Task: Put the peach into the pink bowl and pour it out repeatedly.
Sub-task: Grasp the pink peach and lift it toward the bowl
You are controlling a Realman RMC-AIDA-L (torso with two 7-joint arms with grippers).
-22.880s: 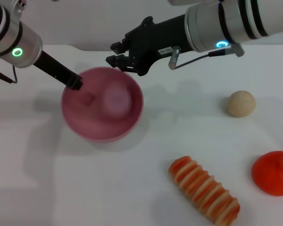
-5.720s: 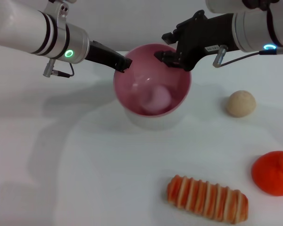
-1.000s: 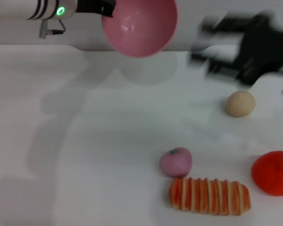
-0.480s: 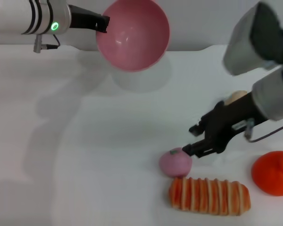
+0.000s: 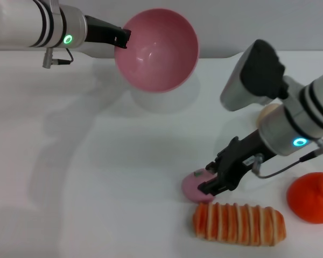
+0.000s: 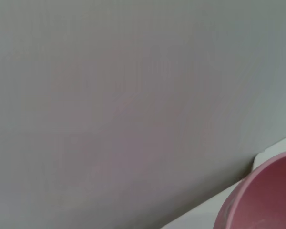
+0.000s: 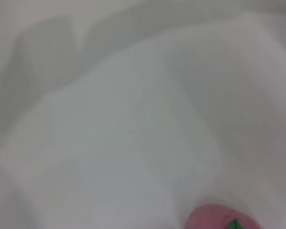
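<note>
The pink bowl (image 5: 157,49) hangs above the back of the table, tipped so its empty inside faces forward; its edge also shows in the left wrist view (image 6: 264,195). My left gripper (image 5: 123,37) is shut on its left rim. The peach (image 5: 191,185) lies on the table at the front, just behind a striped bread roll; in the right wrist view only the peach's top (image 7: 219,218) and its green leaf show. My right gripper (image 5: 207,177) is down at the peach's right side, open, with its fingers reaching over that side and hiding part of it.
A striped orange-and-cream roll (image 5: 238,224) lies right in front of the peach. A bright orange-red fruit (image 5: 312,196) sits at the right edge. A beige ball (image 5: 266,113) is mostly hidden behind my right arm. The white table (image 5: 86,177) stretches to the left.
My right gripper has dropped lower and moved left onto the peach's right side. The left arm has lifted the bowl up and back and tipped it forward. The peach has moved from the bowl to the table.
</note>
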